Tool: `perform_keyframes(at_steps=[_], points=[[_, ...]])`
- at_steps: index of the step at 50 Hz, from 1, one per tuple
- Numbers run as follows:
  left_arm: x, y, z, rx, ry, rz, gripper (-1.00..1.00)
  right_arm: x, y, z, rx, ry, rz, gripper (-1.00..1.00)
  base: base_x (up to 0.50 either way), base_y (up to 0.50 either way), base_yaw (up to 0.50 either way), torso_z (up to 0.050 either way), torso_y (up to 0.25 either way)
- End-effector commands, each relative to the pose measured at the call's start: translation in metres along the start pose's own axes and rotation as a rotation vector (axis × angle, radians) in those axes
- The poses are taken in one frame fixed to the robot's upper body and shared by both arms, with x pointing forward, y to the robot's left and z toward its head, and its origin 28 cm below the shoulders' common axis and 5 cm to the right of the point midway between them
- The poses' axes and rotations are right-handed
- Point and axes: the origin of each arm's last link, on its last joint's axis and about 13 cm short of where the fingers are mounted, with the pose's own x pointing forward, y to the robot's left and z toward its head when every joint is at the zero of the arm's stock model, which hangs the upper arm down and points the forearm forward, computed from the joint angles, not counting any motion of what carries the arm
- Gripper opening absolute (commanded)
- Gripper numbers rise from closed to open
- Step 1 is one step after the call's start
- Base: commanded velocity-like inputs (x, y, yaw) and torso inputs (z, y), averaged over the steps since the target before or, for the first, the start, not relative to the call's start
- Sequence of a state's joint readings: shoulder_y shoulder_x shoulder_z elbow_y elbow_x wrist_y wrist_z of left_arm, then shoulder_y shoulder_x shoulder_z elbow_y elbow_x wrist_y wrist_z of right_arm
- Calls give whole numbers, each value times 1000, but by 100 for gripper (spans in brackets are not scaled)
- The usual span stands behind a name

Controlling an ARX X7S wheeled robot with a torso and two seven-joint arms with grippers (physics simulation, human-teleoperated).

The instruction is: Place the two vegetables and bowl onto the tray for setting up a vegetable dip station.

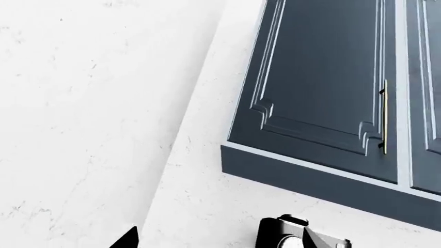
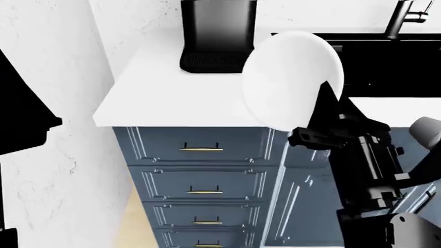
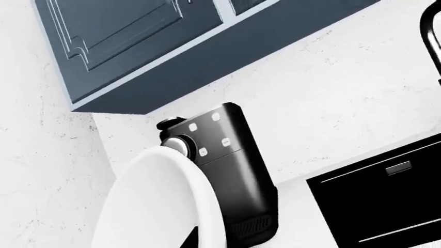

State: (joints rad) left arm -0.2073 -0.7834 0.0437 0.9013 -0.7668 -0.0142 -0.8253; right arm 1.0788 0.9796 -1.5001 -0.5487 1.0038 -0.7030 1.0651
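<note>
Right arm carries the bowl (image 2: 293, 77), lifted clear above the desk (image 2: 158, 103) and tipped on edge, its round face turned toward the head camera. The right pincer (image 2: 324, 111) sits at the bowl's lower right rim; its fingers are mostly hidden behind the rim, but the bowl hangs in the air with nothing else under it, so the pincer is judged to be clamped on the rim. In the right wrist view the bowl (image 3: 162, 201) fills the near field, with the black coffee machine (image 3: 227, 170) just behind it.

Left pincer: only dark tips at the edge of the left wrist view, which looks up at a wall cabinet (image 1: 324, 82). Whether it is wide or narrow cannot be told. It holds nothing visible.

Tray, cucumber and carrot: none in any view. The visible desk holds only the coffee machine (image 2: 217, 33), far and left of the bowl; a dark sink (image 2: 386, 57) lies to the right.

Key relation: the bowl is already on the right arm, but the way to the tray cannot be read from here. Judgement: the next move needs the view turned until the tray shows, and the bowl levelled before it is set down.
</note>
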Motion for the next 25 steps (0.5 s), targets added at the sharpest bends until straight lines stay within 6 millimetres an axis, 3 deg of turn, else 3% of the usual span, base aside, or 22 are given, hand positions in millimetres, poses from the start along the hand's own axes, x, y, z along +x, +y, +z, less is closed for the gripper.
perform_keyframes(at_steps=[1,25], points=[[0,0,1,-1,-2,-1,100,4,-7,-1,35,-30,-44,-100,-49,-500,0,0,0],[0,-1,0,-4,-2,-6,100,2,-4,1,42,-32,-17,-100,2,-500,0,0,0]])
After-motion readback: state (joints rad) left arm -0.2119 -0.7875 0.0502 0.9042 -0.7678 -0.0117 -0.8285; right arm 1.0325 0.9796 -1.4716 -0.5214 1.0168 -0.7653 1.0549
